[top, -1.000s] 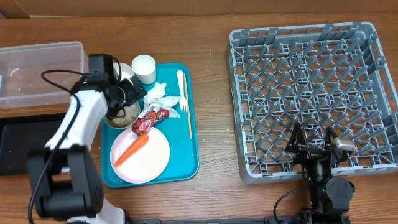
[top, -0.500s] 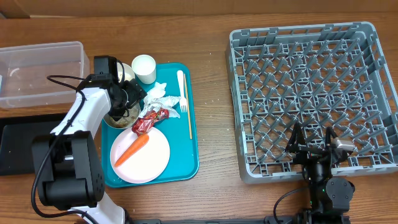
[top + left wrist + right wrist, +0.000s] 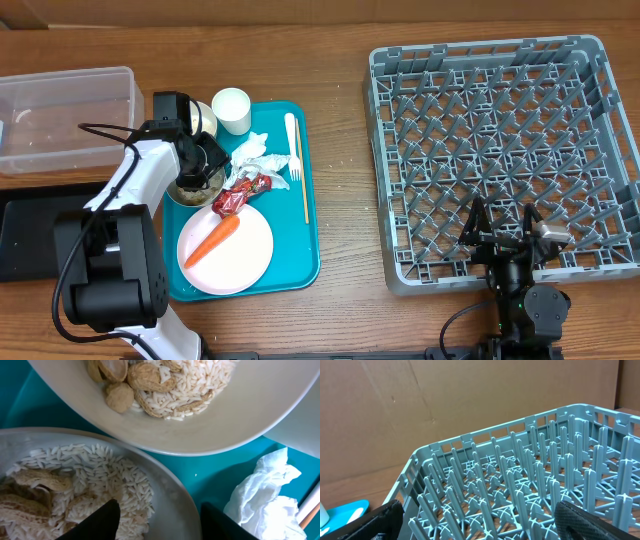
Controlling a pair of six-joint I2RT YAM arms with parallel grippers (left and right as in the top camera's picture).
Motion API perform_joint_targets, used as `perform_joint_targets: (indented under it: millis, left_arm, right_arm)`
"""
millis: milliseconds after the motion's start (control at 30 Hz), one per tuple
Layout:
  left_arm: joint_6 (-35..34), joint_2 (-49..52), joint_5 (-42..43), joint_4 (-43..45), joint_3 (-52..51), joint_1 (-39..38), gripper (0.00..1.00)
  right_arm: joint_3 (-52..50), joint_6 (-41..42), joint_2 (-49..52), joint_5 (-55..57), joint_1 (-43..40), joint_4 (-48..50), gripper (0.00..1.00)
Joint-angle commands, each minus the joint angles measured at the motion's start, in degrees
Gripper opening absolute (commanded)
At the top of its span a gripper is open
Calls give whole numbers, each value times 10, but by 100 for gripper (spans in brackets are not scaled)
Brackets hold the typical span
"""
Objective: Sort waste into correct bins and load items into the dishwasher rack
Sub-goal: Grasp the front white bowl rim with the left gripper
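Two white bowls of pale rice and nut scraps sit on the teal tray's left side. My left gripper (image 3: 197,172) (image 3: 159,510) is open and straddles the near bowl's (image 3: 190,194) (image 3: 172,487) rim: one finger (image 3: 102,520) rests over the rice (image 3: 95,472) inside, the other (image 3: 225,522) outside above the tray. The far bowl (image 3: 203,118) (image 3: 240,415) lies just beyond it. A white napkin (image 3: 254,152) (image 3: 265,495), red wrapper (image 3: 240,191), carrot (image 3: 212,240) on the pink plate (image 3: 245,258), cup (image 3: 232,108) and fork (image 3: 293,145) share the tray. My right gripper (image 3: 505,238) (image 3: 480,520) hangs open over the grey rack's (image 3: 500,140) (image 3: 520,485) near edge.
The clear tub (image 3: 65,118) stands at the far left, with the flat black tray (image 3: 30,235) in front of it. A thin wooden stick (image 3: 305,190) lies along the right side of the teal tray (image 3: 300,265). Bare wooden table separates the teal tray from the rack.
The left gripper's jaws have narrowed around the near bowl's rim, and the left arm has shifted slightly toward the bowls. The right arm has not moved.
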Motion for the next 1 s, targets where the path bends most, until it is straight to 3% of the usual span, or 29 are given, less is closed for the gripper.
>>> perform_joint_targets:
  millis: [0,233,567,700,833,967]
  left_arm:
    - [4,8,-15,-4,10,-2,52]
    - [4,8,-15,-8,10,-2,37]
    - [17,8,-16,-35,28,-1,33]
    - [26,8,-19,-55,49,-2,22]
    - [28,8,-19,-67,59,-2,21]
    - [28,8,-19,-76,59,-2,10]
  right_arm:
    - [-6,-1,-5,6,3,3,100]
    - [-6,-1,-5,5,3,3,100]
    - [-6,-1,-5,5,3,3,100]
    - [-6,-1,-5,6,3,3,100]
    - [-6,-1,-5,5,3,3,100]
    - [-6,-1,-5,6,3,3,100]
